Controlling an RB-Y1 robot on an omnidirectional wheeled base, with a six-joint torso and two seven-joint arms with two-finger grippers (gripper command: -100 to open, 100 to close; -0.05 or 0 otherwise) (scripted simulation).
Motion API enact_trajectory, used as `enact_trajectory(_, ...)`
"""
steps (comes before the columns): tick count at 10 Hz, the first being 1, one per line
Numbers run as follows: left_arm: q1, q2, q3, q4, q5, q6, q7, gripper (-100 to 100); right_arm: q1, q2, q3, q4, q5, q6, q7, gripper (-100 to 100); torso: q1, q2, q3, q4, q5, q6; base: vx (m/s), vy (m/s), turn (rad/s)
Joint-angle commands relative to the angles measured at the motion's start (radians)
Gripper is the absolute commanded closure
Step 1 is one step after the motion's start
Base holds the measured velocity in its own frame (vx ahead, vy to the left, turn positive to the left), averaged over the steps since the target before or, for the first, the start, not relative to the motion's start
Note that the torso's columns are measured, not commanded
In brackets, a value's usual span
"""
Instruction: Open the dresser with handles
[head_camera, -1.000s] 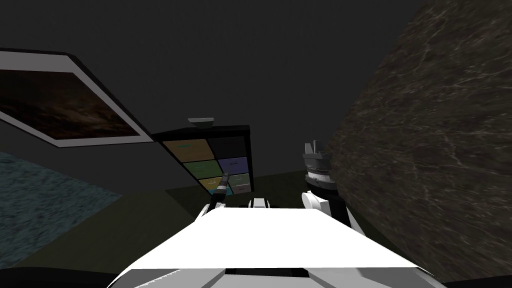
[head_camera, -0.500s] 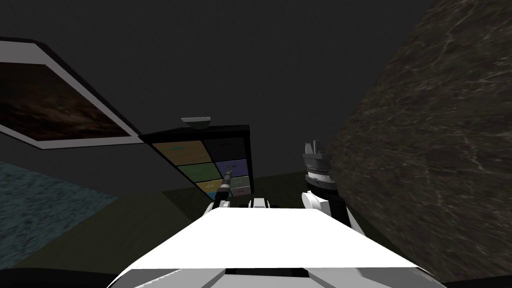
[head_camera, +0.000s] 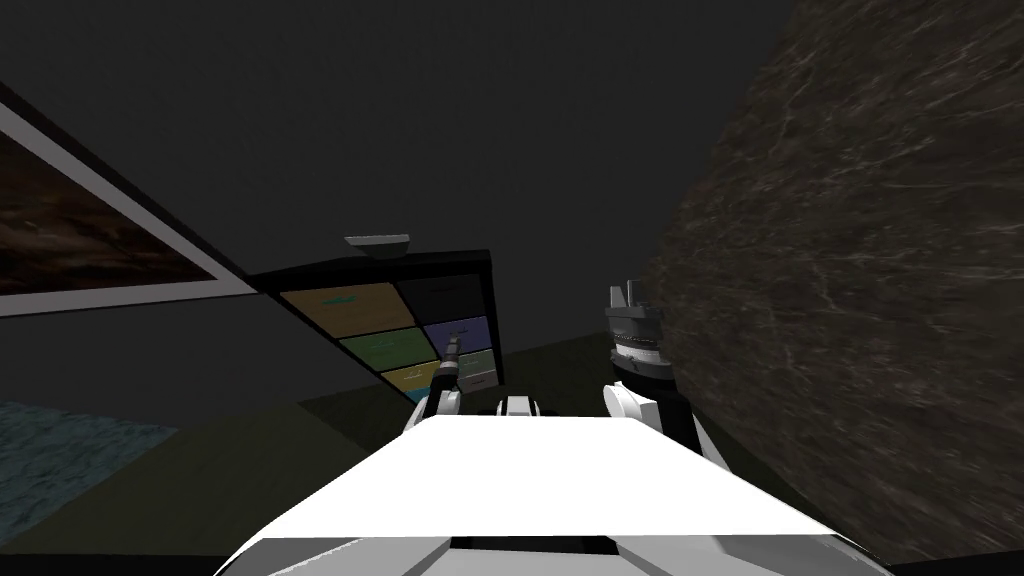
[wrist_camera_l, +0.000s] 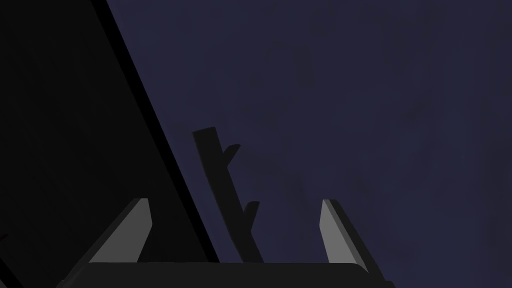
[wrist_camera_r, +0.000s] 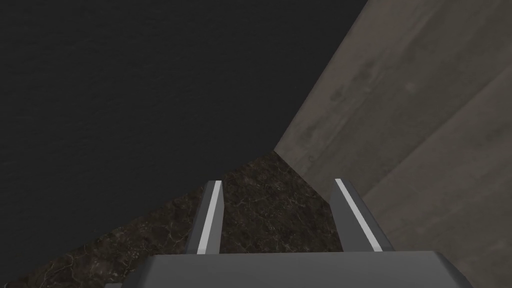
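The dresser (head_camera: 400, 268) stands ahead of me against the dark wall, a black frame with drawers of different colours. My left arm reaches out to the dark purple drawer (head_camera: 462, 328) in its right column, with my left gripper (head_camera: 455, 343) at the drawer's front. In the left wrist view, the left gripper (wrist_camera_l: 235, 201) is open, and the drawer's dark bar handle (wrist_camera_l: 215, 160) runs between its fingers (wrist_camera_l: 141, 225) without being pinched. My right gripper (head_camera: 627, 295) is held up beside the marbled wall, open with nothing in it (wrist_camera_r: 277, 185).
A marbled dark wall (head_camera: 850, 300) rises close on my right. A framed picture (head_camera: 60, 240) hangs on the dark wall left of the dresser. A small grey object (head_camera: 377, 243) sits on the dresser top. A teal wall stands at the lower left.
My left gripper has stayed near the purple drawer. The head view has swung, so the picture and dresser have slid left. The right arm has not moved.
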Motion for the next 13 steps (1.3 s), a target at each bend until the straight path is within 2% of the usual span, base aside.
enact_trajectory(1,-0.068,-0.01,0.069,0.051,0.012,0.015,-0.026,-100,0.0,0.0,0.0,0.0,0.0,0.0,0.0,0,-0.001,-0.003,-0.001,-0.001,0.0,0.0,-0.105,0.016,-0.218)
enact_trajectory(5,-0.17,-0.023,0.173,0.122,0.032,0.04,-0.062,-100,0.0,0.0,0.0,0.0,0.0,0.0,0.0,0,-0.002,-0.004,-0.003,-0.001,0.0,0.0,-0.086,0.006,-0.232)
enact_trajectory(6,-0.152,-0.022,0.156,0.113,0.028,0.032,-0.056,-100,0.0,0.0,0.0,0.0,0.0,0.0,0.0,0,-0.001,-0.003,-0.002,-0.001,0.0,0.001,-0.037,-0.002,-0.043)
enact_trajectory(7,-0.119,-0.017,0.121,0.086,0.022,0.027,-0.044,100,0.0,0.0,0.0,0.0,0.0,0.0,0.0,0,-0.001,-0.005,-0.003,-0.001,0.0,0.0,0.047,-0.001,0.336)
enact_trajectory(13,0.035,0.003,-0.035,-0.021,-0.007,-0.01,0.01,100,0.001,0.0,0.0,0.0,0.0,0.0,0.0,0,0.0,-0.002,-0.001,0.0,-0.001,-0.001,0.106,-0.013,0.233)
